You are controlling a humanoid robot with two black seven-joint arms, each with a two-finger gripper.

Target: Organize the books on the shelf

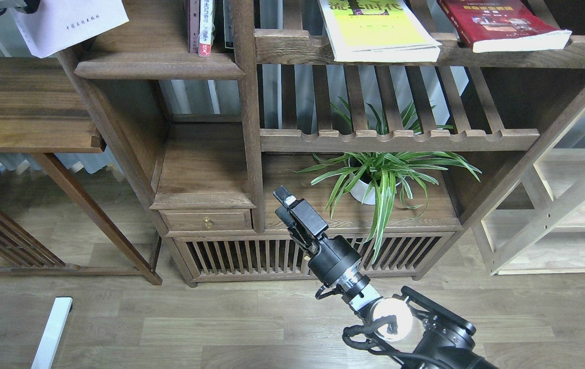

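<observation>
My left gripper [13, 5] sits at the top left corner, mostly cut off by the frame edge. It is shut on the left edge of the white book [69, 23] and holds it tilted in the air, over the left end of the solid-plank shelf [159, 66]. The yellow-green book [374, 31] and the dark red book [497, 23] lie flat on the slatted top rail at the right. My right gripper [283, 205] hangs low in front of the cabinet, empty, its fingers seen edge-on.
Narrow upright books [201, 25] stand at the right end of the plank shelf against the post. A potted spider plant [379, 177] sits on the lower shelf beside my right gripper. A side table [25, 118] stands at the left.
</observation>
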